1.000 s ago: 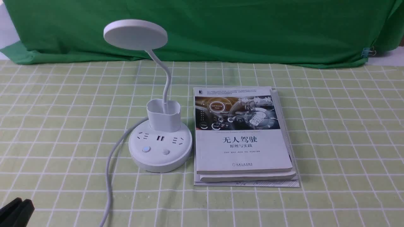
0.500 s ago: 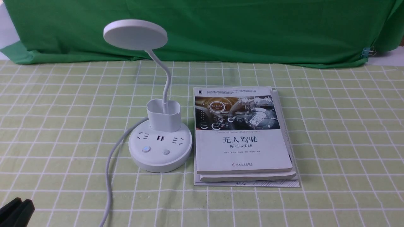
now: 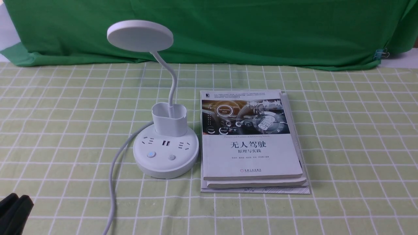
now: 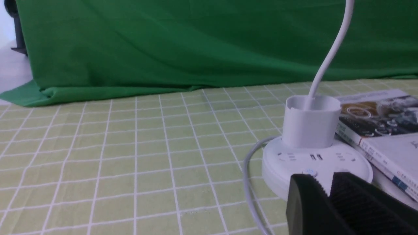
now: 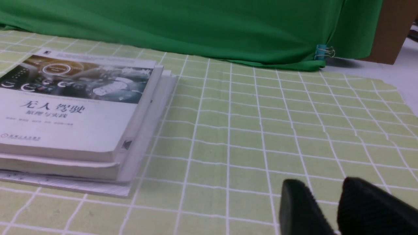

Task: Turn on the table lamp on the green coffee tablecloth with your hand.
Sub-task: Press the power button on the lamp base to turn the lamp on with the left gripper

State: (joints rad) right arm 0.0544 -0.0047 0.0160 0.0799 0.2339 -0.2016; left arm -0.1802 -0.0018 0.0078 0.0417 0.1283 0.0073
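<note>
This looks like a robotics lab bench dressed up as a desk, not a lived-in room. A plain dark green backdrop [image 3: 261,32] is draped across the far side at twelve o'clock, held at two o'clock by a small binder clip [image 3: 380,54]. The checked tablecloth [image 3: 359,130] stops short of the far corners, and bare white tabletop [image 3: 403,60] shows at two o'clock and ten o'clock. Just right of centre lies a stack of books [image 3: 251,156], the top one a Chinese volume on driverless vehicles. At eight o'clock the black fingers of the left gripper [image 3: 18,196] poke into the front view.
</note>
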